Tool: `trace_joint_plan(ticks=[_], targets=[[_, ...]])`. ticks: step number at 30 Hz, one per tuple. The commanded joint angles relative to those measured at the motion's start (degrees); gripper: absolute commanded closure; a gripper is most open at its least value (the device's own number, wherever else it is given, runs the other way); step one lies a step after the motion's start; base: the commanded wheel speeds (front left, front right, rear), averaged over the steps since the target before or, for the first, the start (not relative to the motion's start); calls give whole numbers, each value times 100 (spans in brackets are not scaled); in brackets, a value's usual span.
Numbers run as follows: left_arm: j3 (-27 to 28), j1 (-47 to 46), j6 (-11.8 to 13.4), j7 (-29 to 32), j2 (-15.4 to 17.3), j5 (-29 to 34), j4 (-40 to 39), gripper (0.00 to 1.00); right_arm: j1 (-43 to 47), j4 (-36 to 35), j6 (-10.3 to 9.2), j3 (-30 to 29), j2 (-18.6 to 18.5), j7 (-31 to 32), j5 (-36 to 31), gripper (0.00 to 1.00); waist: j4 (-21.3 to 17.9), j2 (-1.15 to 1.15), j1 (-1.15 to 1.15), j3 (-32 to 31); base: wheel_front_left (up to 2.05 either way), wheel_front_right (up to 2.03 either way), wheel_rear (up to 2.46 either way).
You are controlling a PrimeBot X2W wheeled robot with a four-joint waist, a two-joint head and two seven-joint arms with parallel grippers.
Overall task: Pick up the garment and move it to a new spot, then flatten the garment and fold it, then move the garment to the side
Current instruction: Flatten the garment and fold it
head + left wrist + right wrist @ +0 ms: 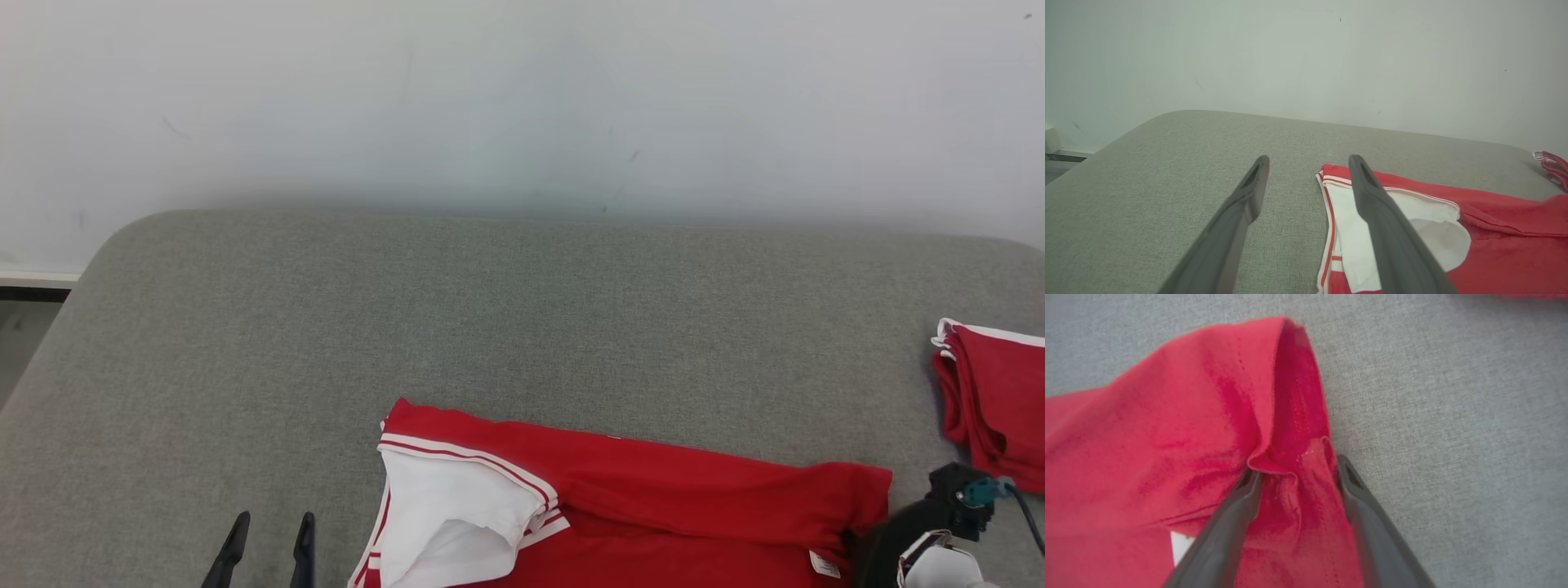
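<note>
The garment [637, 498] is red with a white collar and white trim, and lies near the front edge of the grey padded surface [490, 327]. My left gripper [269, 531] hovers open just left of the collar with nothing between its fingers; in the left wrist view the left gripper [1308, 163] has its right finger crossing over the white collar of the garment [1494, 228]. My right gripper [1298, 469] straddles a bunched fold at the right corner of the garment [1167, 437], jaws apart with cloth between them. The right wrist housing [939, 523] covers that corner.
Another folded red cloth [996, 400] with white trim lies at the right edge of the surface. A white wall [522, 98] rises behind the surface. Bare grey surface stretches to the left and behind the garment.
</note>
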Motion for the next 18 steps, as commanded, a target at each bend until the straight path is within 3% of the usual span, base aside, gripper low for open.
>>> trace_joint_plan(ticks=[1, 9, 18], targets=[[9, -85, -6, -11, 16, -32, -9, 0, -4, 120, 21, 93, 90, -8, 18, 100, -16, 0, 0, 8, 0, 0, 0], [80, -63, -6, -11, -43, -55, 14, 0, -176, -136, 12, -394, 34, -358, -181, 100, -166, 0, 0, -22, 0, 0, 0], [71, -43, -6, -11, -105, -90, 19, 0, 12, -1183, 12, -1406, 41, -247, -515, 100, -387, 0, 0, -69, 0, 0, 0]])
